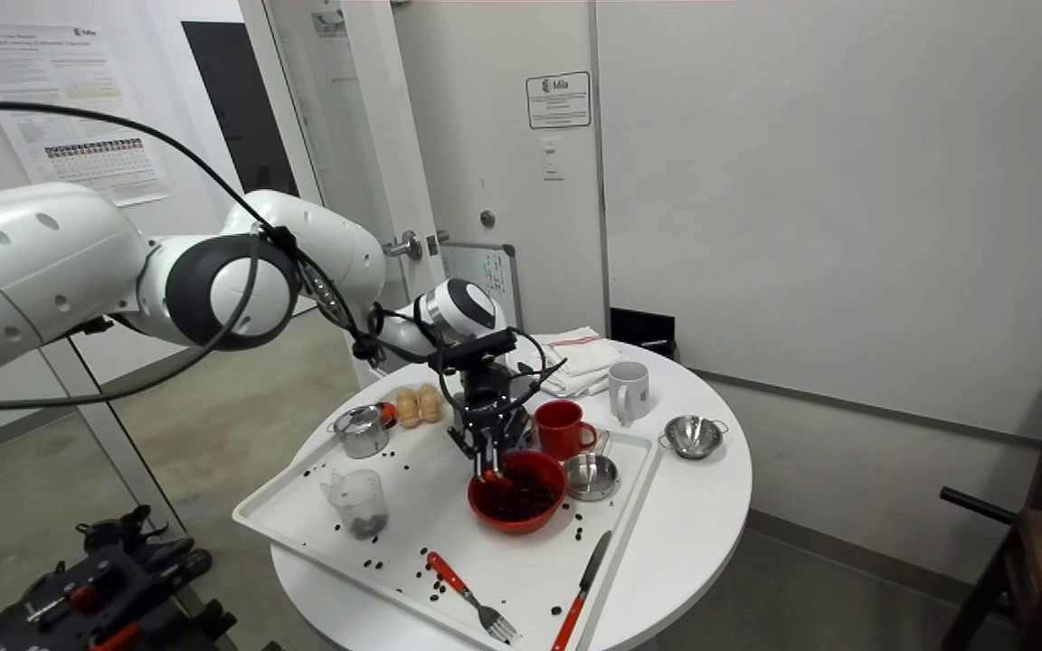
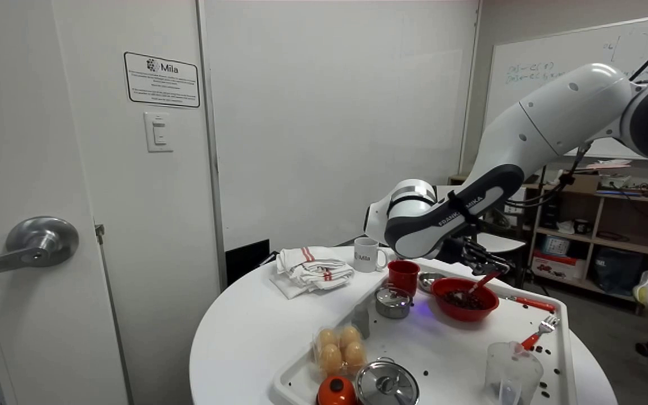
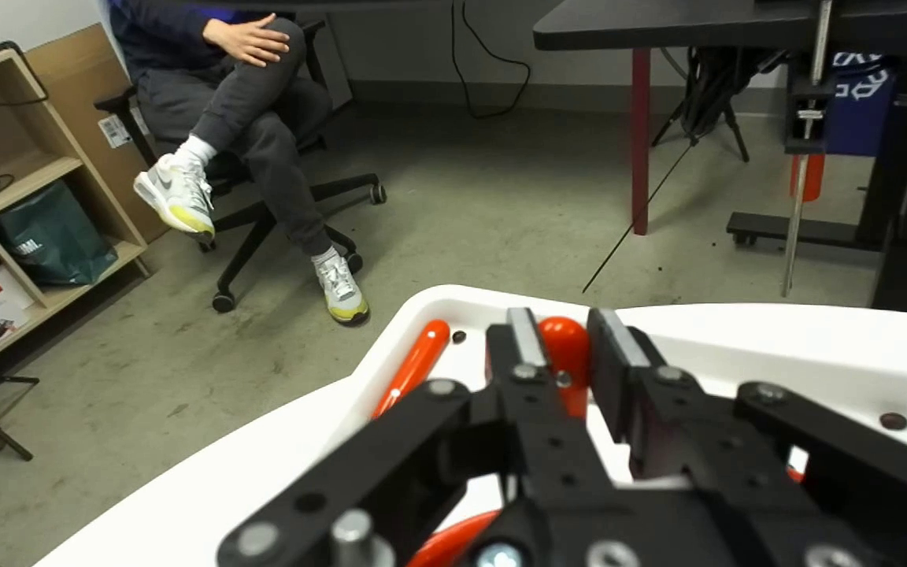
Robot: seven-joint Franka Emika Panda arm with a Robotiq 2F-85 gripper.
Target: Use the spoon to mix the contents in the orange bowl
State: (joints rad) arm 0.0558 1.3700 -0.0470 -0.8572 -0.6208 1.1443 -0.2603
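Note:
The red-orange bowl (image 1: 521, 526) sits on the white tray and holds dark bean-like contents (image 1: 524, 495); it also shows in an exterior view (image 2: 466, 315), and its rim shows in the wrist view (image 3: 453, 539). My gripper (image 1: 488, 463) is over the bowl's edge, also in an exterior view (image 2: 497, 268). In the wrist view the gripper (image 3: 565, 335) is shut on the red-orange spoon (image 3: 567, 354), whose rounded handle end sits between the two fingers. In an exterior view the spoon (image 2: 482, 282) tilts down into the bowl. Its lower end is hidden among the contents.
The white tray (image 1: 412, 533) also holds a red cup (image 1: 563, 429), a small metal bowl (image 1: 591, 476), a fork (image 1: 471, 597), a knife (image 1: 582, 588), a clear measuring cup (image 1: 360, 502), a lidded metal pot (image 1: 362, 430) and eggs (image 2: 340, 349). A white mug (image 1: 629, 391) stands behind. Loose beans lie scattered.

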